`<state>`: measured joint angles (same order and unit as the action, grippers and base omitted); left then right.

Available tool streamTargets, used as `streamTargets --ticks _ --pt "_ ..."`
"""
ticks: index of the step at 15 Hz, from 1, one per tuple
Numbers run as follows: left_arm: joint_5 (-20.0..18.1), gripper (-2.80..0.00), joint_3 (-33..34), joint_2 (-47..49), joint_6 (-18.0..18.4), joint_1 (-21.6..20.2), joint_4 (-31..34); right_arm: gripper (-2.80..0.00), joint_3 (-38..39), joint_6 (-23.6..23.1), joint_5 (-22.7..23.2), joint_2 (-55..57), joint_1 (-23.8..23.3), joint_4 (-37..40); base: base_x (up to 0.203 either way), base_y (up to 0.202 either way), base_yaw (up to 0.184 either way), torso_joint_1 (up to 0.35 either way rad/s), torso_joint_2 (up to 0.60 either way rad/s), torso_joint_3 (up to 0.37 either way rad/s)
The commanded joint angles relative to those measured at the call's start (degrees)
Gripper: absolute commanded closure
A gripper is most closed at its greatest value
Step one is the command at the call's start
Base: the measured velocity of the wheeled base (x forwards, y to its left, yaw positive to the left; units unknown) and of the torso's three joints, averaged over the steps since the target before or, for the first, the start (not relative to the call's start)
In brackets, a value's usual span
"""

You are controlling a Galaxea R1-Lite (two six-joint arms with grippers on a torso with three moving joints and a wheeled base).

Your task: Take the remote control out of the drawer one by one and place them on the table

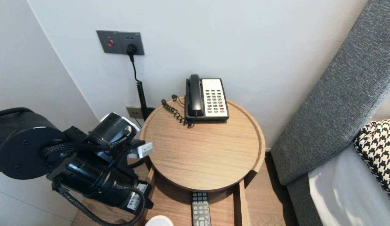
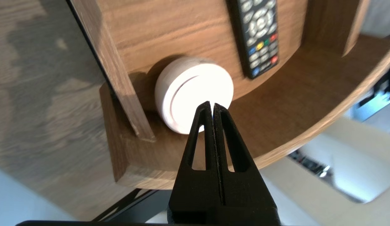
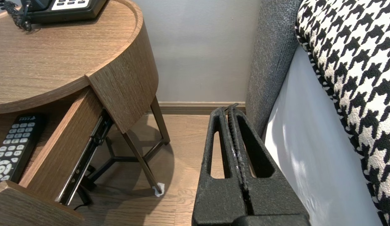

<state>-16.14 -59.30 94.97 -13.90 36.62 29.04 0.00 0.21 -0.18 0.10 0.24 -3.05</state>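
Hovering unit: left gripper [image 2: 212, 105], fingers pressed together with nothing between them, tips pointing down into the open drawer [image 2: 119, 75].
Nearest item: white round disc [image 2: 194, 94], lying flat on the drawer floor at its near left corner; it also shows at the near edge of the head view [image 1: 159, 220].
Bearing: the disc lies straight ahead of the closed tips, which overlap its rim in the left wrist view; contact cannot be told.
Axis: the disc is round, so it has none; the remote control [image 2: 259, 34] runs near to far.
Nearer arm: left; the right gripper [image 3: 232, 108] is parked low on the right by the bed [image 3: 308, 141], fingers likewise clamped on nothing.
Edges: the drawer's left wall is just beside the disc; the curved drawer front is on the near side; the round table top [image 1: 201, 150] overhangs the far part.
Room: a strip of bare drawer floor lies between disc and remote control, on the disc's right.
Also present: telephone [image 1: 207, 99] at the far side of the table top.
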Motion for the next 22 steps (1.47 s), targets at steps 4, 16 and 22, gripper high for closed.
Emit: streamTargets --ticks 4,16,22 --pt "-0.03 0.0 -0.55 1.18 -0.08 0.03 1.46 0.0 1.41 -0.03 0.01 0.08 0.02 -0.02 0.0 0.0 0.0 0.0 0.0 0.0" --pt "14.0 -2.8 -7.42 6.56 -12.7 11.82 10.7 0.0 1.41 0.0 0.01 0.08 0.02 -0.02 0.0 0.0 0.0 0.0 0.0 0.0" --pt "19.18 -2.8 -12.07 8.66 -16.7 14.84 10.59 0.0 1.41 -0.03 0.01 0.08 0.02 -0.02 0.0 0.0 0.0 0.0 0.0 0.0"
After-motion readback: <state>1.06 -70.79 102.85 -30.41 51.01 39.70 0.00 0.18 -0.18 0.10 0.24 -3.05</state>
